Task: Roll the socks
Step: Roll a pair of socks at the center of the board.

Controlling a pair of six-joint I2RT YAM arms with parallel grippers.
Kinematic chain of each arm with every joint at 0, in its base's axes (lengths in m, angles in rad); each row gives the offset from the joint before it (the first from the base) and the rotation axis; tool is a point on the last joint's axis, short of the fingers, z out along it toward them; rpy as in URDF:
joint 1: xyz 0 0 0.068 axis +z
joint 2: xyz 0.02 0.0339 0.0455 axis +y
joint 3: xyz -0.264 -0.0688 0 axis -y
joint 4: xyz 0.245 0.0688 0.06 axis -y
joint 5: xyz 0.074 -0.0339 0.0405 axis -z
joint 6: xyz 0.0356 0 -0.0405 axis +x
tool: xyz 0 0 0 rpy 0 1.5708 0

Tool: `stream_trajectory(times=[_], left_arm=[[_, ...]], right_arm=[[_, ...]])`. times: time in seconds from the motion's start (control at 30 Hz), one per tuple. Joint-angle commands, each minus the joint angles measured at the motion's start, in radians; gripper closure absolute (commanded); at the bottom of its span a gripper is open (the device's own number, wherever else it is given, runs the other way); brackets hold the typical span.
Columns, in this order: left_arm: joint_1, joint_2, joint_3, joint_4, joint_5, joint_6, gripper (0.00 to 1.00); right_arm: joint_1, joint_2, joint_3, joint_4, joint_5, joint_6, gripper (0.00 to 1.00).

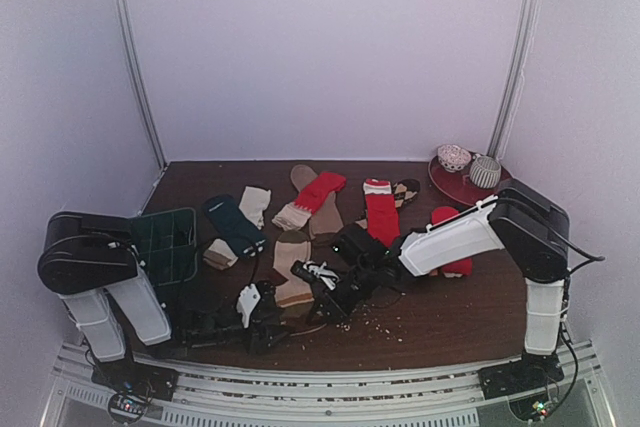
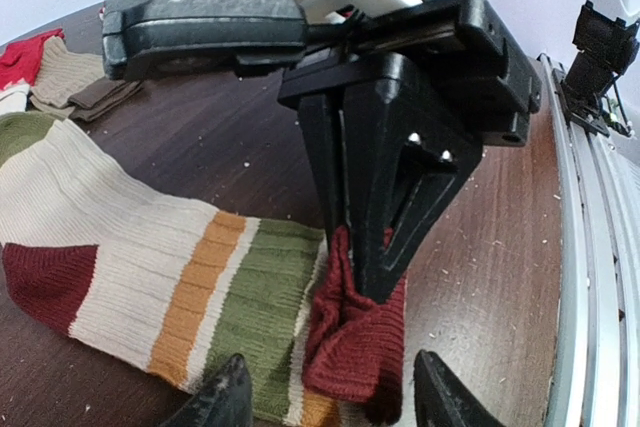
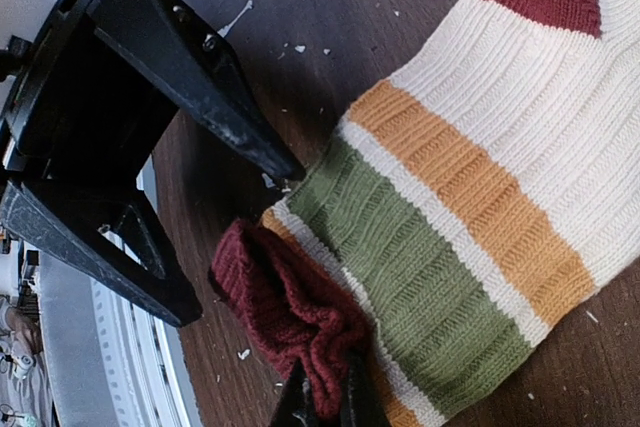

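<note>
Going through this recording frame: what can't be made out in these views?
- Right wrist view: the right claw is cut off by the bottom edge; the striped sock runs off the right edge.
- Left wrist view: the left claw shows only fingertips at the bottom edge.
- Top view: the pinch on the sock is too small, hidden by both claws.

you have the tray [image 1: 165,242] on the left side of the table [image 1: 450,317], just behind the left arm, and the plate [image 1: 455,189] in the back right corner with two balls [image 1: 453,157] on it, side by side. the loose socks [image 1: 320,197] lie in a row across the middle, between tray and plate. the front sock [image 1: 293,272] lies nearest you at centre. the right gripper [image 3: 325,402] reaches in from the right and pinches its bunched cuff, and the left gripper [image 2: 330,397] sits just beside that cuff on the other side, fingers spread.
</note>
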Motion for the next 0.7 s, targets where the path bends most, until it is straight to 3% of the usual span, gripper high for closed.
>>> stream_trajectory(times=[0.0, 0.27, 0.37, 0.47, 0.67], left_arm=[[0.006, 0.008, 0.014, 0.05, 0.032, -0.02, 0.48], [0.006, 0.102, 0.025, 0.122, 0.084, -0.064, 0.65], [0.006, 0.115, 0.025, 0.121, 0.085, -0.07, 0.78], [0.008, 0.108, 0.025, 0.117, 0.075, -0.087, 1.0], [0.018, 0.001, 0.014, -0.1, 0.012, -0.207, 1.0]], right_arm=[[0.017, 0.017, 0.01, -0.037, 0.021, -0.015, 0.98], [0.025, 0.006, 0.014, -0.012, 0.023, -0.001, 0.98], [0.029, 0.012, 0.01, -0.009, 0.021, -0.001, 0.98], [0.031, 0.016, 0.005, -0.007, 0.026, 0.002, 0.96], [0.029, -0.083, -0.057, 0.059, 0.16, -0.063, 0.73]])
